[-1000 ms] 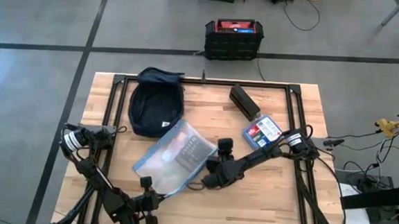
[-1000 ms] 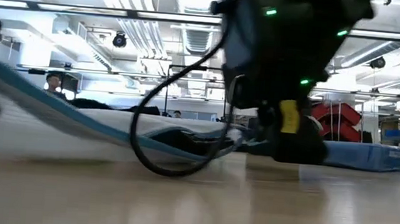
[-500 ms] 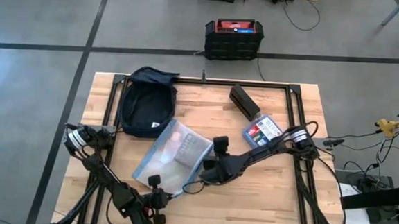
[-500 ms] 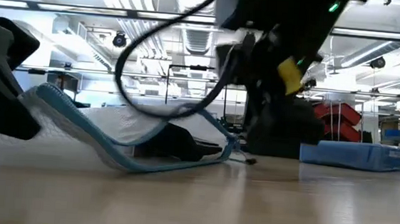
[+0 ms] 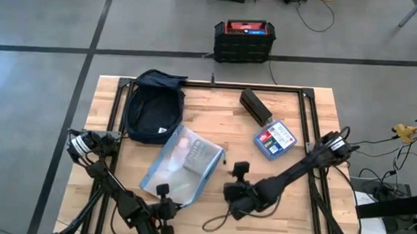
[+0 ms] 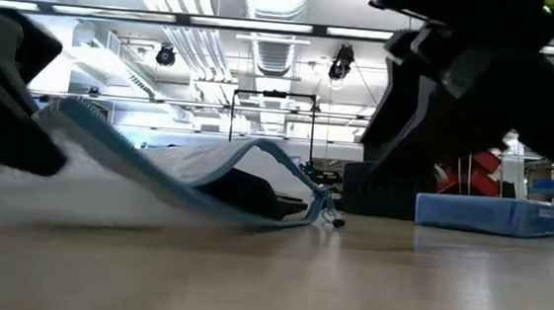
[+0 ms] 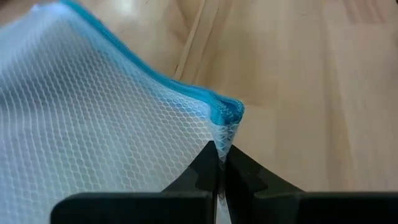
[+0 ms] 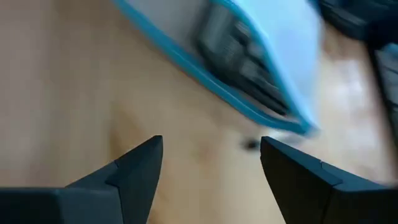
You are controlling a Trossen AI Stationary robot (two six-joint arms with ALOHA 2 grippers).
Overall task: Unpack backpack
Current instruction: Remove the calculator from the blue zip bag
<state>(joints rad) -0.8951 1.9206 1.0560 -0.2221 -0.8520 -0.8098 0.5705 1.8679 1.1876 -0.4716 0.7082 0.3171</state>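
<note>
I am holding the mesh pouch (image 5: 182, 162) by its near corner with the left tool (image 7: 219, 167), whose fingers are pinched together on the blue-edged netting; the wrist view shows the fabric gathered right at the tips. The pouch is lying on the desk (image 5: 289, 216) just in front of the backpack (image 5: 153, 115), which is sitting at the far left of the desk, its lower edge touching or nearly touching the pouch. My right tool (image 5: 234, 191) is hanging just right of the pouch, its fingers spread wide with nothing between them, and the pouch's zip edge is showing ahead of it in its wrist view. Right of the backpack, a black box (image 5: 255, 106) and a blue box (image 5: 275, 138) are already lying on the desk. I judge that the pouch is out and I am holding its corner steady while the right tool works at its zip end. Next I should be keeping the left tool's grip and bringing the right tool back to the pouch's zip end.
</note>
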